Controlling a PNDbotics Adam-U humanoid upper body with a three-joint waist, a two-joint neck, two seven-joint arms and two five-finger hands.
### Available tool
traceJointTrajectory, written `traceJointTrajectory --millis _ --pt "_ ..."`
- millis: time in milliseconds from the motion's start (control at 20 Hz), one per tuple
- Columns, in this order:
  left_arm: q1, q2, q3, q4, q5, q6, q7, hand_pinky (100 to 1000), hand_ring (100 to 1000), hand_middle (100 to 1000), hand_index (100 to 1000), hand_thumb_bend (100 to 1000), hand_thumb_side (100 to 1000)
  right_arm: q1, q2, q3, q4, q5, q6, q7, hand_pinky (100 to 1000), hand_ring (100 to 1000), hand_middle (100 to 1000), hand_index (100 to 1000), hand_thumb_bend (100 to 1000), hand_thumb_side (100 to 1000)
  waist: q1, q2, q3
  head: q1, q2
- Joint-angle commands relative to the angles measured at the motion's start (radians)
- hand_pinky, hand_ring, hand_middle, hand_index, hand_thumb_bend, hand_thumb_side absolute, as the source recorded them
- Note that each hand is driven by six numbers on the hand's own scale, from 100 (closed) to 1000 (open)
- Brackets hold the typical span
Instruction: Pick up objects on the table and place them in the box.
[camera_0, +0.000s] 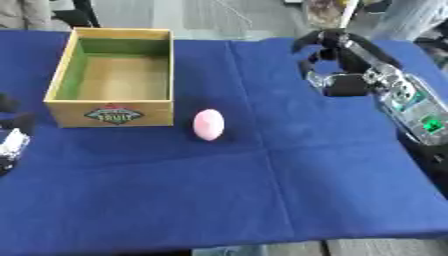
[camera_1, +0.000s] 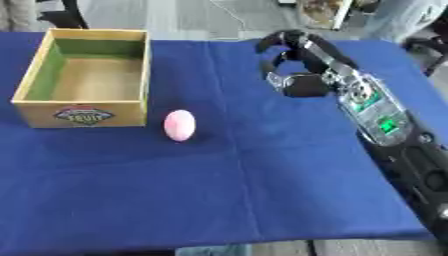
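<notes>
The pink egg stands on its end on the surface, just beside the box's front right corner. My right hand, fingers curled around nothing, hovers well right of and beyond the egg; the left hand barely shows, so I cannot tell its state.

Black right hand, silver green-lit forearm.

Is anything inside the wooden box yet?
The box shows only its bare floor and green inner walls. The strip of floor behind its near wall is hidden. The pink egg lies outside, on the cloth to its right.
</notes>
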Motion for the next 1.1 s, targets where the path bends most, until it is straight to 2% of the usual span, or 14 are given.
traceJointTrajectory --millis 50,400,700,850,900,1000,1100 --pt "-0.014 0.014 -0.006 -0.018 0.005 -0.002 -0.007 631 766 541 685 420 100 -0.043 -0.015 0.034 -0.023 0.063 -0.026 0.052 633 898 730 806 100 216 0.006 -0.013 0.002 -0.009 0.006" --pt "-0.017 0.01 -0.012 -0.019 0.009 -0.001 -0.014 631 767 541 687 430 100 -0.128 0.055 0.105 0.04 0.244 -0.093 0.097 722 961 829 854 100 249 0.01 -0.012 0.016 -0.025 0.006" --pt "-0.018 0.009 -0.015 -0.019 0.01 -0.001 -0.018 631 767 542 687 432 100 -0.171 0.104 0.151 0.107 0.377 -0.161 0.115 752 972 851 872 100 285 0.01 -0.013 0.025 -0.031 0.006" --pt "-0.018 0.008 -0.015 -0.019 0.01 -0.001 -0.018 631 767 542 687 432 100 -0.175 0.113 0.155 0.126 0.405 -0.181 0.107 752 972 851 872 100 285 0.01 -0.013 0.025 -0.03 0.006" --pt "-0.018 0.008 -0.015 -0.019 0.01 -0.001 -0.018 631 767 541 687 429 100 -0.175 0.114 0.156 0.129 0.409 -0.185 0.105 853 1000 881 888 100 318 0.01 -0.012 0.025 -0.031 0.006" --pt "-0.02 0.007 -0.017 -0.02 0.011 -0.001 -0.019 631 767 541 688 428 100 -0.19 0.132 0.172 0.161 0.43 -0.177 0.119 885 1000 891 896 100 321 0.011 -0.008 0.033 -0.037 0.006" --pt "-0.021 0.006 -0.018 -0.02 0.011 -0.001 -0.02 631 768 541 688 427 101 -0.207 0.154 0.172 0.207 0.459 -0.171 0.137 904 1000 898 903 100 380 0.011 -0.007 0.036 -0.039 0.006"
